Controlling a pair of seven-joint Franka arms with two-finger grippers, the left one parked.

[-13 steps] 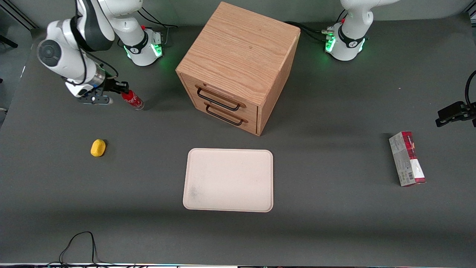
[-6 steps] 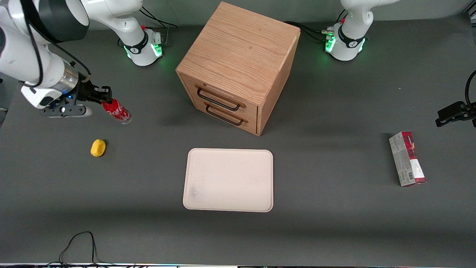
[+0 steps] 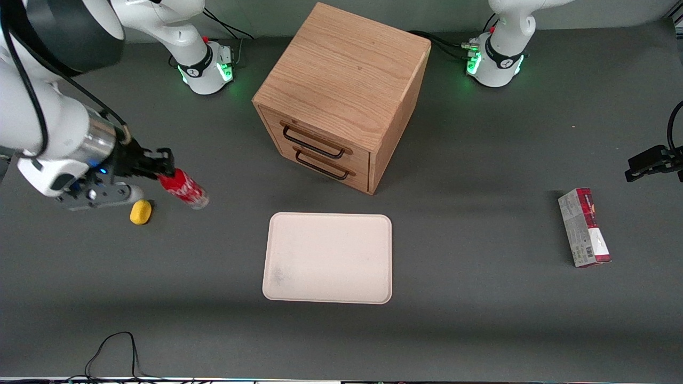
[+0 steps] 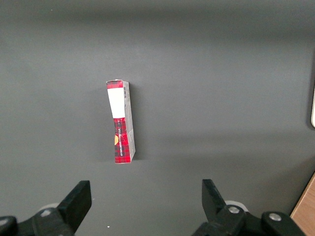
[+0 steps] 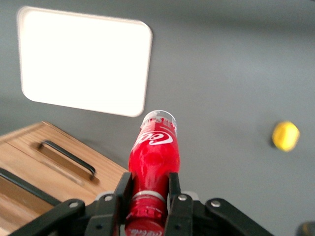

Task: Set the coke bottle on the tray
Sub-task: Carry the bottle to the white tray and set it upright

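My right gripper (image 3: 163,169) is shut on the neck of the coke bottle (image 3: 184,189), a slim red bottle with white script and a clear base. It holds the bottle tilted in the air above the table, toward the working arm's end. In the right wrist view the black fingers (image 5: 125,189) clamp the bottle (image 5: 154,150) just below its red cap. The cream-white tray (image 3: 328,257) lies flat on the table, nearer the front camera than the wooden cabinet; it also shows in the right wrist view (image 5: 83,60), empty.
A wooden two-drawer cabinet (image 3: 341,93) stands in the middle of the table. A small yellow object (image 3: 141,212) lies well below the gripper and to one side. A red-and-grey carton (image 3: 584,228) lies toward the parked arm's end. A black cable (image 3: 112,352) loops at the front edge.
My gripper has carried the coke bottle nearer the front camera, first away from the cabinet, then back toward the tray. It now hangs high above the table.
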